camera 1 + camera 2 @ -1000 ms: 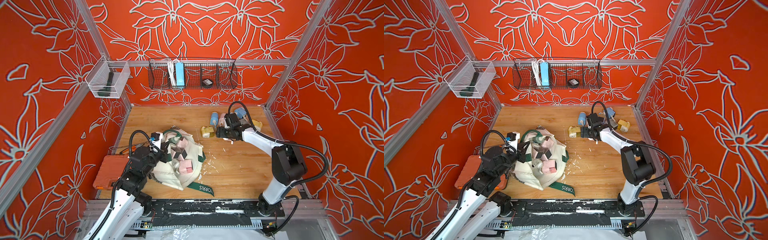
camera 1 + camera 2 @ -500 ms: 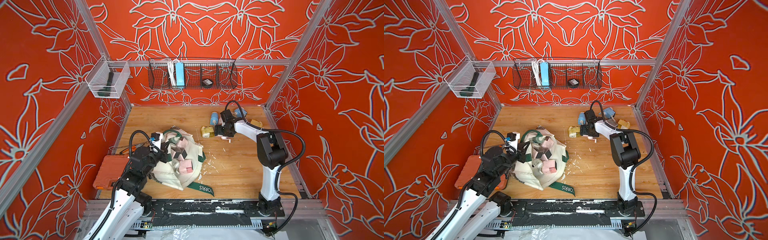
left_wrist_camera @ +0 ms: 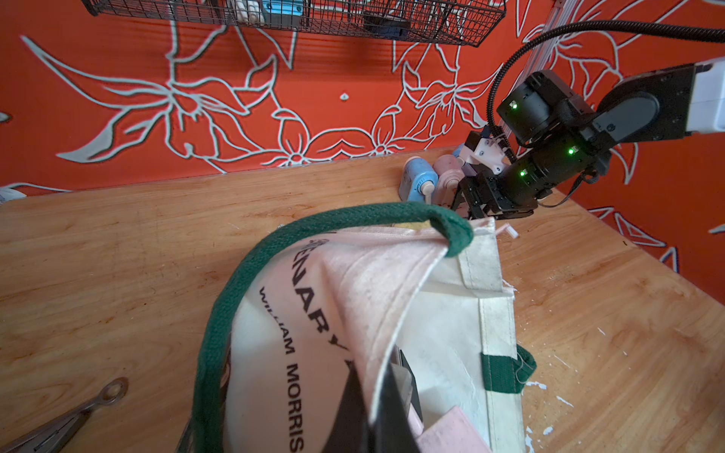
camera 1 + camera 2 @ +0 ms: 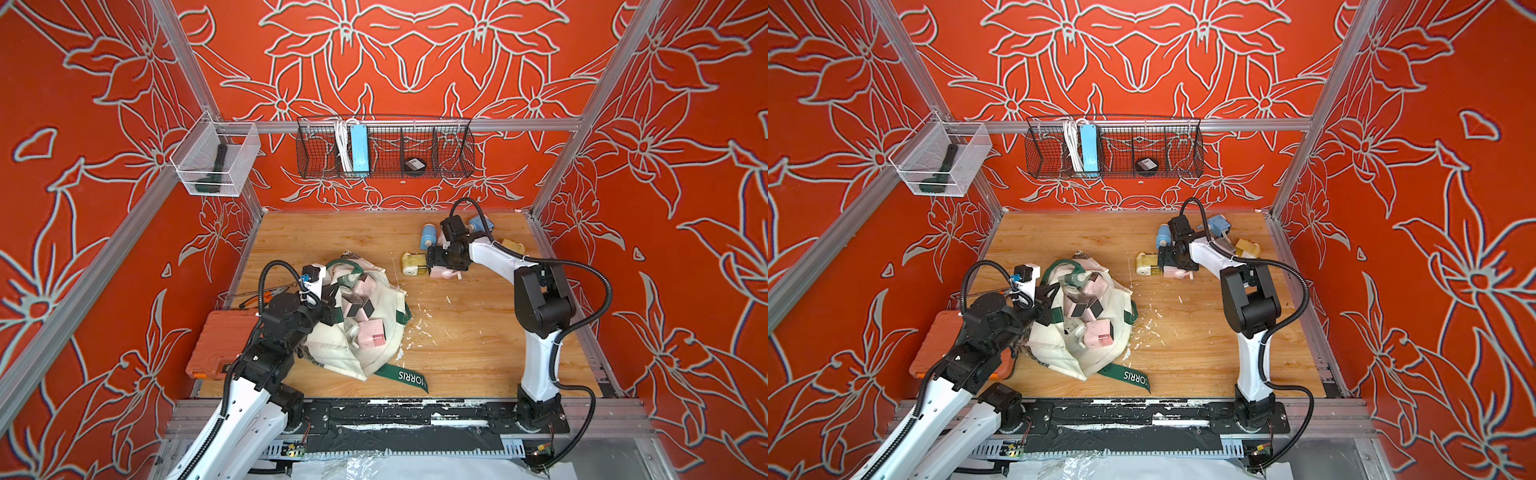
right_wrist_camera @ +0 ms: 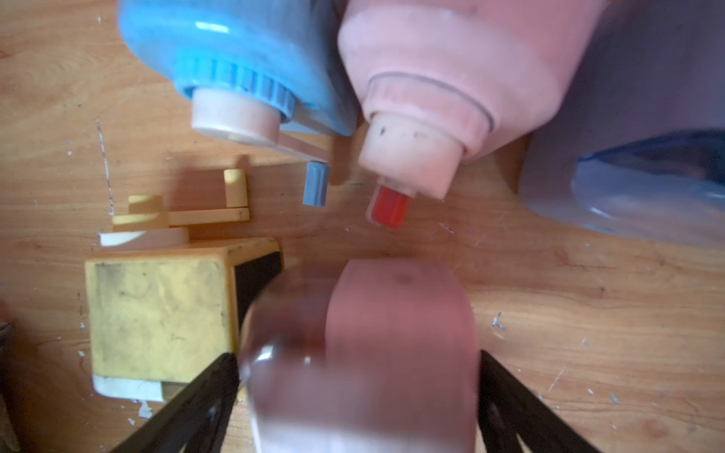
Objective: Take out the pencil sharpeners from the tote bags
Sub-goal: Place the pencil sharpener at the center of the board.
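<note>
The cream tote bag (image 4: 374, 357) (image 4: 1100, 361) lies slumped at the table's front left, holding several pink pencil sharpeners (image 4: 370, 336) (image 4: 1098, 334). My left gripper (image 4: 329, 308) (image 3: 368, 392) is shut on the bag's rim fabric (image 3: 392, 274), holding the mouth up. At the back right, my right gripper (image 4: 430, 259) (image 5: 357, 355) stands open, its fingers flanking a blurred pink sharpener (image 5: 392, 333) that rests on the table (image 4: 444, 273). Beside it are a yellow sharpener (image 4: 413, 262) (image 5: 161, 310), a blue one (image 4: 428, 236) (image 5: 243, 59) and another pink one (image 5: 451, 78).
More sharpeners sit behind the right arm, blue (image 4: 480, 224) and yellow (image 4: 513, 246). An orange case (image 4: 216, 345) lies left of the bag, with a metal tool (image 4: 266, 295) near it. A wire basket (image 4: 453, 149) with a blue power strip hangs on the back wall.
The right gripper's fingers have spread wider round the pink sharpener, which now lies on the table. The right arm's elbow swung in from the right. The left arm has not moved.
</note>
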